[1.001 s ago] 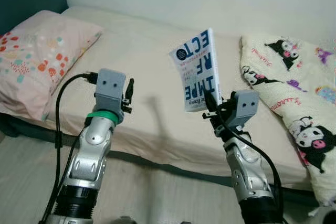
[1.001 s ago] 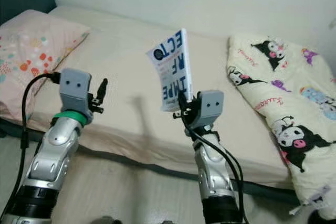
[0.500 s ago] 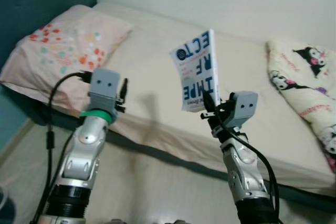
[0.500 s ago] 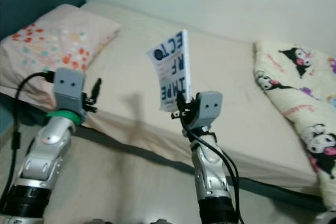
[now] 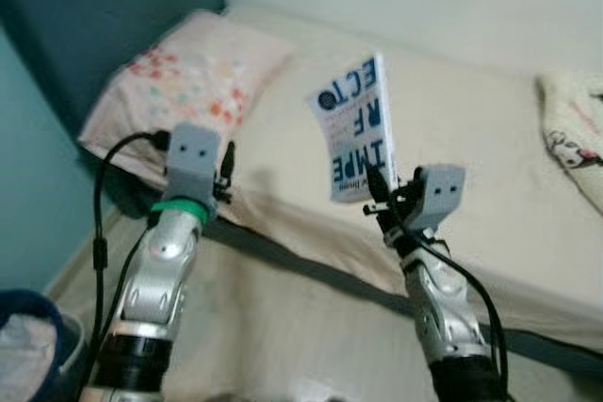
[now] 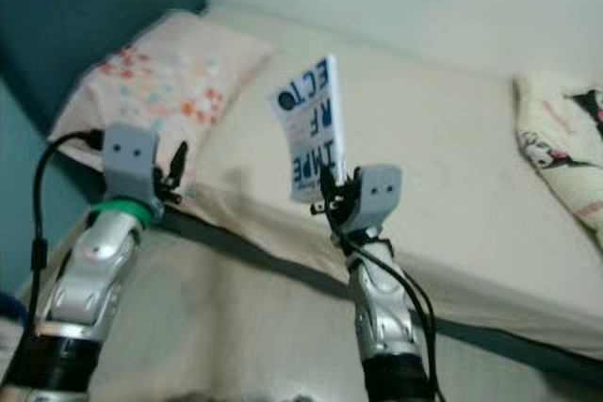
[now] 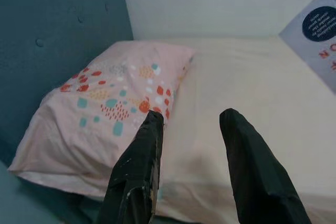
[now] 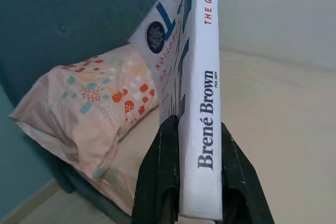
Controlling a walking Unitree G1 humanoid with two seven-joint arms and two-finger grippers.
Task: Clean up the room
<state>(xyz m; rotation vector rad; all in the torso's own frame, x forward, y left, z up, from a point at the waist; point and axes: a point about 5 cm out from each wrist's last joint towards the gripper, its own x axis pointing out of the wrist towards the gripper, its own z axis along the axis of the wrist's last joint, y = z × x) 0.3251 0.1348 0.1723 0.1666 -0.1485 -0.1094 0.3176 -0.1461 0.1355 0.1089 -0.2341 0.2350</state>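
A white book [image 5: 356,129] with blue letters stands upright in the air over the near edge of the bed [image 5: 471,176]. My right gripper [image 5: 379,193] is shut on its lower end; in the right wrist view the spine [image 8: 206,103] sits between the two black fingers [image 8: 160,182]. My left gripper [image 5: 226,168] is raised at the left, near the bed's edge by the pillow [image 5: 188,91], open with nothing between its fingers [image 7: 137,177].
A pink dotted pillow lies at the head of the bed against a dark teal headboard [image 5: 113,16]. A cartoon-print blanket [image 5: 577,129] is bunched at the far right. A dark blue object [image 5: 28,345] sits on the floor at lower left.
The whole picture has shifted right, so the camera has turned left; the headboard and floor at left now show. Both grippers hold the same pose, the book still gripped.
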